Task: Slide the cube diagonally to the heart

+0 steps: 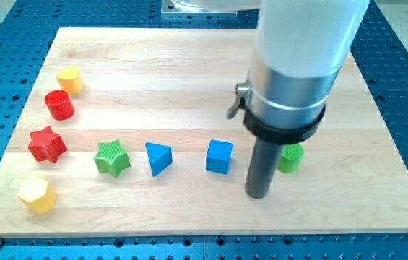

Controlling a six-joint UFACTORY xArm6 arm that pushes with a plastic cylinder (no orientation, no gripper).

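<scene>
Rod down on wooden board (189, 72), my tip (258, 195) just right of blue cube (219, 156), a small gap between. No jaws on this rod, so nothing open, closed or gripped. Green block (291, 157) just right of rod, partly hidden behind it, shape unclear. Left of cube, in a loose row: blue triangle (158, 157), then green star (111, 157). Along the view's left edge, top to bottom: yellow heart (69, 79), red cylinder (60, 105), red star (47, 144), yellow hexagon (36, 195). Heart well apart from cube, up and left across the board
</scene>
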